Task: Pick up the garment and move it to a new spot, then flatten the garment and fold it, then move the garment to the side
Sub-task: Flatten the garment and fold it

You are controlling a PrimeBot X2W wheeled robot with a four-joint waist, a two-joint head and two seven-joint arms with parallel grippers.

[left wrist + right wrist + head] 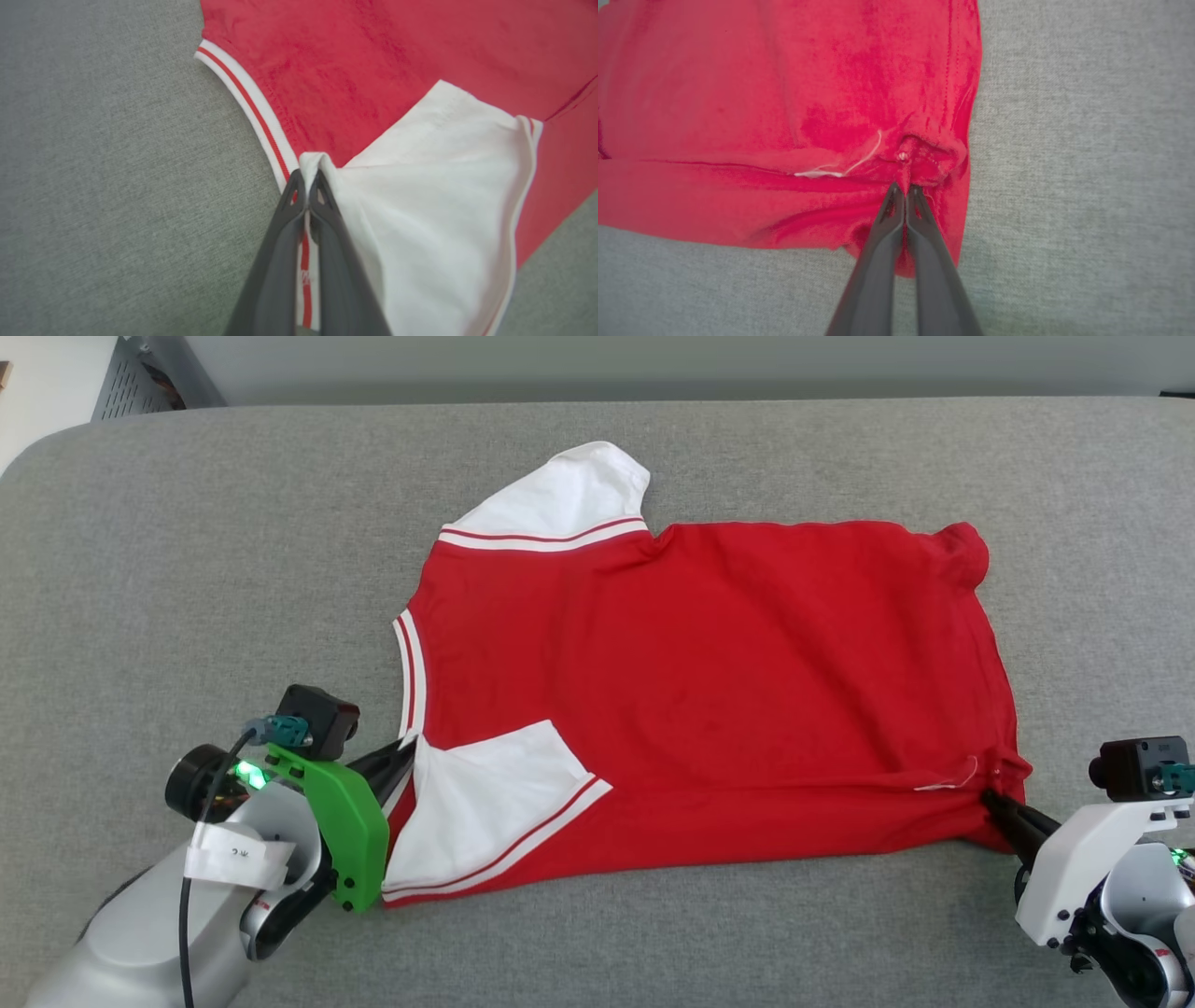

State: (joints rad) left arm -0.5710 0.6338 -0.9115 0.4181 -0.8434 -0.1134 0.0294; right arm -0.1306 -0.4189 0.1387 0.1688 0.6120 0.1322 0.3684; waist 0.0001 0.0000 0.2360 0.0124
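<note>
The head view looks forward and down, taking in the grey bench (187, 569) and whole jersey (709, 663) from well back. The left wrist view looks closely along its jaws at the collar (247, 100) and white sleeve (434, 196); the right wrist view likewise at the hem corner (924, 154). The head view shares both spots.

I see a grey woven-fabric tabletop (187, 569) spanning the frame, its corner rounded at upper left; beyond that corner stands a grey perforated metal panel (126, 387).

Red garment (738, 93) corner pinched in right gripper (904, 188) jaws, grey surface (1087, 186)
</note>
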